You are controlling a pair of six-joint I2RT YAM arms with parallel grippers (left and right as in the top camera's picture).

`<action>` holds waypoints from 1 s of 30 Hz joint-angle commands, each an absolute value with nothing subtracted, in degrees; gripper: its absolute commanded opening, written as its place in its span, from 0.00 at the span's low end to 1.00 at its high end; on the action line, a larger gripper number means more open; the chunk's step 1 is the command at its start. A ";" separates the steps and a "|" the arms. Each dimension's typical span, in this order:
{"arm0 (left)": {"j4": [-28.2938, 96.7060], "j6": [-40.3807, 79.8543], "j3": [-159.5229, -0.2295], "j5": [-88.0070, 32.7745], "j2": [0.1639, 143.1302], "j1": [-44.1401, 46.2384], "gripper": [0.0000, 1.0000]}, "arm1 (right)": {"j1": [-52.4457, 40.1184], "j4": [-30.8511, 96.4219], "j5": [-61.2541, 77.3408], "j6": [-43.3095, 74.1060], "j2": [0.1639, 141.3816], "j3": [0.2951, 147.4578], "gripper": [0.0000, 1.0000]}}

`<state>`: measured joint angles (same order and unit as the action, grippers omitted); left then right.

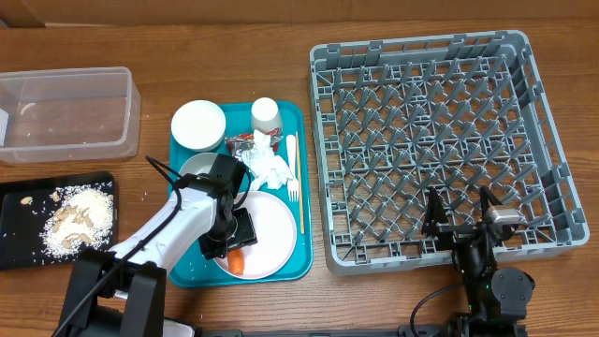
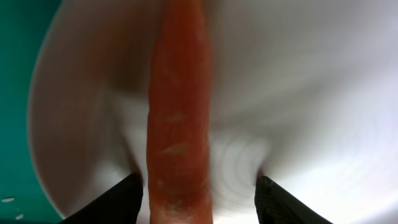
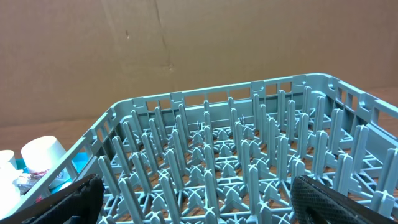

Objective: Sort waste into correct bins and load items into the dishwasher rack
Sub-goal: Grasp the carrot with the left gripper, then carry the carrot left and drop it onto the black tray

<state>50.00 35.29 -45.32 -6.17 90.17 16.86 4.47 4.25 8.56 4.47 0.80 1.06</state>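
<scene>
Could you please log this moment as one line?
left gripper open, astride carrot on plate | right gripper open, over rack

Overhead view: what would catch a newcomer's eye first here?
The big grey dishwasher rack fills the right half of the view. At centre, on the teal tray, the left pincer hangs open astride an orange carrot lying on the pale plate.

Carrot (image 2: 177, 124) between the fingers of the left gripper (image 2: 198, 193), gaps either side, plate (image 2: 298, 93) close beneath, crumpled napkin (image 1: 271, 168) close behind.
</scene>
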 commanded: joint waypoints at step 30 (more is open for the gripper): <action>60.03 35.44 -55.00 -5.34 90.74 16.91 0.09 | 4.69 3.97 8.14 4.25 0.19 0.45 1.00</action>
<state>58.78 36.05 -51.03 -5.74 90.24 16.86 4.47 4.27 8.56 4.47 0.80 1.06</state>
